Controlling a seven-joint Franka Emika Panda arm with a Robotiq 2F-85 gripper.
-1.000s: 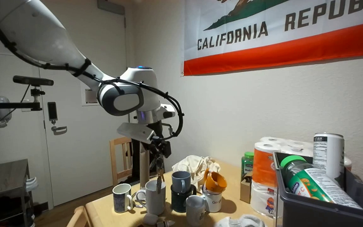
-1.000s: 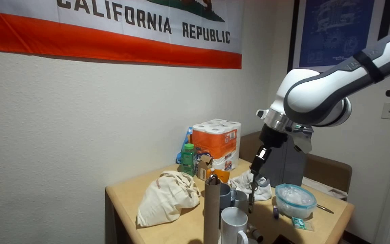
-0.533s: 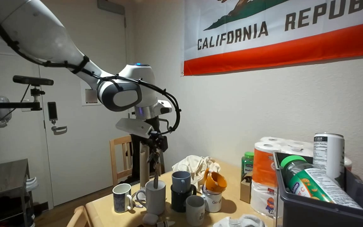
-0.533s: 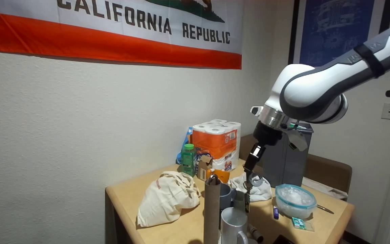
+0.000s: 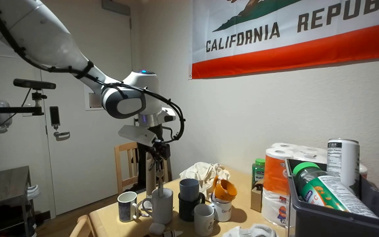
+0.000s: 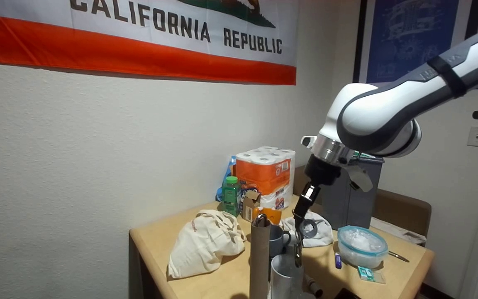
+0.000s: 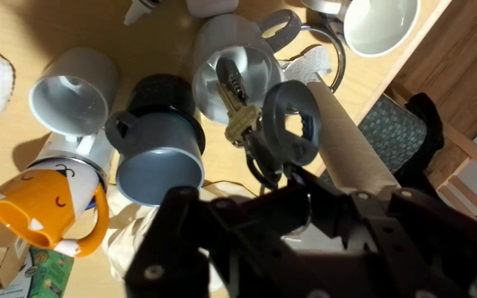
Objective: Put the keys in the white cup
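My gripper (image 5: pixel 159 158) is shut on the keys' ring, and the dark fingertips meet in the wrist view (image 7: pixel 290 180). The keys (image 7: pixel 242 118) hang from it with a grey ring-shaped fob, and show in both exterior views (image 5: pixel 160 184) (image 6: pixel 298 249). Below them stands a tall whitish cup (image 5: pixel 163 209) with a handle, also in an exterior view (image 6: pixel 286 280). In the wrist view the key tips lie over the open mouth of this cup (image 7: pixel 222 35). I cannot tell whether the tips are below its rim.
A blue-grey mug (image 5: pixel 189 190) sits on a black mug (image 5: pixel 187 209) beside the cup. A smaller pale mug (image 5: pixel 204 220) and an orange fox mug (image 5: pixel 225 191) stand nearby. A patterned mug (image 5: pixel 127 207) and a cardboard tube (image 6: pixel 259 257) stand close on the other side.
My gripper has moved left in both exterior views, carrying the keys. It rose slightly and then came down. The keys now hang over the tall cup. The mugs have not moved.
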